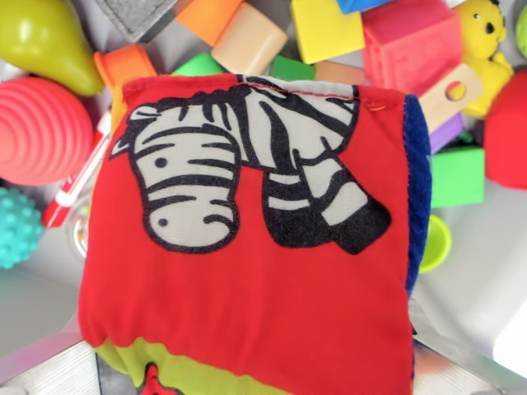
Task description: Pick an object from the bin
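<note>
A soft fabric cube [255,247] fills most of the wrist view, very close to the camera and well above the toys below. Its near face is red with a black-and-white zebra; a blue side shows at the wrist view's right and a yellow-green side at the bottom. Grey metal fingers [45,366] show at the bottom left and bottom right corners, one on each side of the cube. My gripper [247,374] is shut on the cube, and the cube hides the fingertips themselves.
Toys lie packed in the bin below: a green pear [45,41], a pink ridged ball [41,132], a teal bumpy ball [16,226], a yellow block [325,29], a pink block [412,45], a yellow bear [486,41], a green block [457,177] and a red pen [78,185].
</note>
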`<action>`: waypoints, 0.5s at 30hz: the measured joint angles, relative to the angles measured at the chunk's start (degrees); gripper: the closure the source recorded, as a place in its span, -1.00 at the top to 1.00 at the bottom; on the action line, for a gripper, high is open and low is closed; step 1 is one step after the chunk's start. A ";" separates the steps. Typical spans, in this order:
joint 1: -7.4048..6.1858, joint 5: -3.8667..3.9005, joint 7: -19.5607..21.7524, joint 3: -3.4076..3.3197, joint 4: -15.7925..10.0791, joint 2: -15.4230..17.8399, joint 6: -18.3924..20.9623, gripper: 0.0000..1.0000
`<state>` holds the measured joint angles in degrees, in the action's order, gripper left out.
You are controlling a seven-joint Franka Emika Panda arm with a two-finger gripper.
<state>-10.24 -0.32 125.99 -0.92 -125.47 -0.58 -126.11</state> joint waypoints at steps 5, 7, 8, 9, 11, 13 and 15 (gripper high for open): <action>0.00 0.02 0.03 0.00 1.68 1.43 3.09 -1.00; 0.00 0.03 0.04 0.00 2.22 1.84 4.02 -1.00; 0.00 0.03 0.04 0.00 2.57 2.11 4.64 -1.00; 0.00 0.03 0.05 0.00 2.88 2.34 5.16 -1.00; 0.00 0.04 0.06 0.00 3.60 2.74 6.32 -1.00; 0.00 0.04 0.07 0.00 4.18 3.03 7.20 -1.00; 0.00 0.04 0.08 0.00 4.85 3.42 8.23 -1.00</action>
<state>-10.24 -0.28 126.07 -0.92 -120.62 2.84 -117.88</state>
